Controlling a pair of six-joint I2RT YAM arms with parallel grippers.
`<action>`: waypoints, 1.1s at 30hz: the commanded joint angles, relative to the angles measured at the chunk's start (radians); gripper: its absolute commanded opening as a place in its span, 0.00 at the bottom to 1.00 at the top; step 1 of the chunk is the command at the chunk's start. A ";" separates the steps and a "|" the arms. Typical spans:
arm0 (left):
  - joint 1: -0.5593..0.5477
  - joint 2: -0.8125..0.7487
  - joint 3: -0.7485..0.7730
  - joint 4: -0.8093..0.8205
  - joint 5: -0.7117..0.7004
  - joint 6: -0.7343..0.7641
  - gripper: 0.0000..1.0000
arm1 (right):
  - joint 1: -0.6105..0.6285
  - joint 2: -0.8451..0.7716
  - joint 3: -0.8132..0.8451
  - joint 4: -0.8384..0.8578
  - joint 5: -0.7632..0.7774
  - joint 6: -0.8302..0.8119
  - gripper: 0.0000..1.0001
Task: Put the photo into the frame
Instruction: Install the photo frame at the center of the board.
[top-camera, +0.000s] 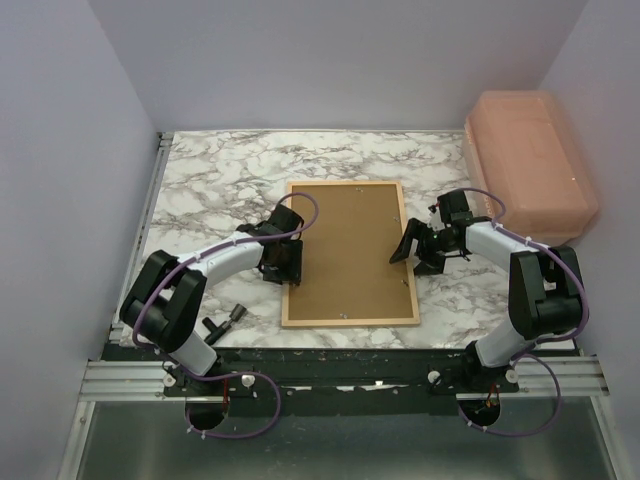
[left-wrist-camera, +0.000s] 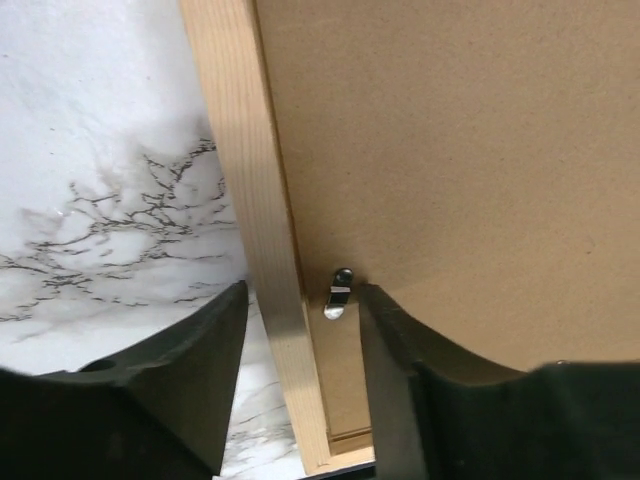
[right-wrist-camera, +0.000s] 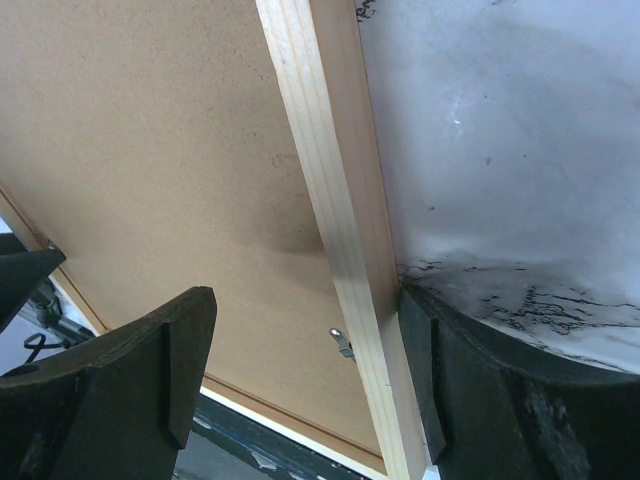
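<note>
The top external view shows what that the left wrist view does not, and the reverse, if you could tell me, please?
Only top external: the whole frame lying back-up, the right arm's fingers at its right edge, a pink lidded box and a small black tool. Only left wrist: a metal clip on the backing board, seen close up. Both: the left fingers at the frame's left rail, and the marble table.

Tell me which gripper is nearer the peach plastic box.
Right. The right gripper sits at the right edge of the frame, near the box; the left gripper is across the frame, at its left edge.
</note>
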 joint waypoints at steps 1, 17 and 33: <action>-0.009 0.014 0.001 -0.024 -0.036 0.005 0.44 | 0.005 0.027 -0.048 0.004 0.023 -0.010 0.82; -0.010 0.011 0.016 -0.010 -0.018 0.007 0.00 | 0.005 0.006 -0.050 -0.014 0.041 -0.023 0.82; 0.065 -0.132 -0.038 0.069 0.176 -0.072 0.64 | 0.006 -0.062 -0.049 -0.108 0.121 -0.045 0.83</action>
